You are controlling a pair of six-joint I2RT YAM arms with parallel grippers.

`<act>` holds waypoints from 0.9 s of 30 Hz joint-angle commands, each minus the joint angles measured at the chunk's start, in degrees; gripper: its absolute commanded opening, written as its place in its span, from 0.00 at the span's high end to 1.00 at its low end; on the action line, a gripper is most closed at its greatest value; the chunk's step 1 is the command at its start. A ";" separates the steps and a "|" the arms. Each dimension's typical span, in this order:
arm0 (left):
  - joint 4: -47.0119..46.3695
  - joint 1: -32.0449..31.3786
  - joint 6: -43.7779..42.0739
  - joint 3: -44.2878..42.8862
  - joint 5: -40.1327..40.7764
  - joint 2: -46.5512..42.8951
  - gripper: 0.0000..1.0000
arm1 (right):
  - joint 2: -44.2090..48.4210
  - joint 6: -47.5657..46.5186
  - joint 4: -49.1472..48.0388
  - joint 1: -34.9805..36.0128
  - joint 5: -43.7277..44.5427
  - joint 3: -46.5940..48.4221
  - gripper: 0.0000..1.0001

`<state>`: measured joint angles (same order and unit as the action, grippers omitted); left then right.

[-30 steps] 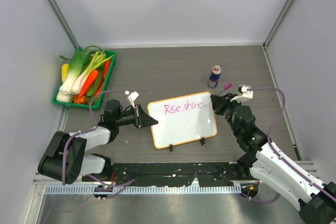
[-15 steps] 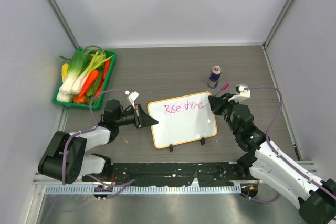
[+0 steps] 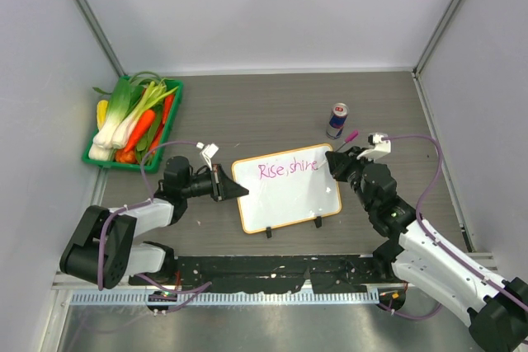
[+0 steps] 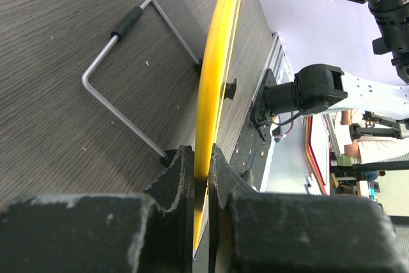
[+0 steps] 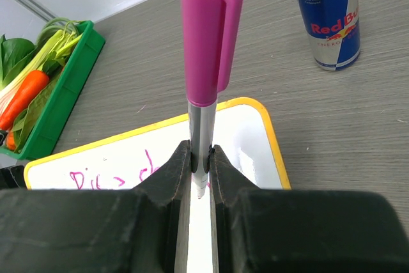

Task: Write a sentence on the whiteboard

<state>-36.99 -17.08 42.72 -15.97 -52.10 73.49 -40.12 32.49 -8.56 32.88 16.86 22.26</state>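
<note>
Since a second ago the right end effector (image 3: 337,161) has slid a little to the left, toward the right edge of the whiteboard (image 3: 289,199), and the marker (image 5: 204,49) has come with it. The board and the left end effector (image 3: 238,190) have not shifted.

We see the right end effector closed tight on the marker's grey barrel, just below the pink cap. The tip sticks out past the fingers. The left end effector is nearly shut, clamped on the frame at the board's left edge (yellow in the wrist view, more orange from above).

The board lies mid-surface (image 3: 272,113) between the two arms, slightly askew, with its two black feet on the near long edge. The sentence (image 3: 287,168), in pink, runs across its far half and reads roughly "Rise, shine". In the left wrist view a bent wire stand (image 4: 121,94) meets the frame.

A can (image 3: 337,119) stands upright just beyond the board's far right corner, near the marker. A green tray (image 3: 115,164) of vegetables (image 3: 132,117) sits at the far left, well apart from the board.
</note>
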 commanded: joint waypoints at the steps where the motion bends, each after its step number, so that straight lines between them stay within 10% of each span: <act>1: 4.21 0.21 -4.14 -0.47 5.87 0.95 1.00 | 0.22 0.65 -2.61 -0.10 0.63 0.50 0.99; 27: 4.12 0.12 -4.05 -0.73 5.25 1.39 1.00 | -2.69 -0.32 -4.01 -0.10 -1.22 2.26 0.99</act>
<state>-36.86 -17.08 42.61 -16.01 -52.12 73.45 -42.54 32.16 -9.41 32.88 16.10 22.28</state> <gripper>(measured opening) 0.083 0.171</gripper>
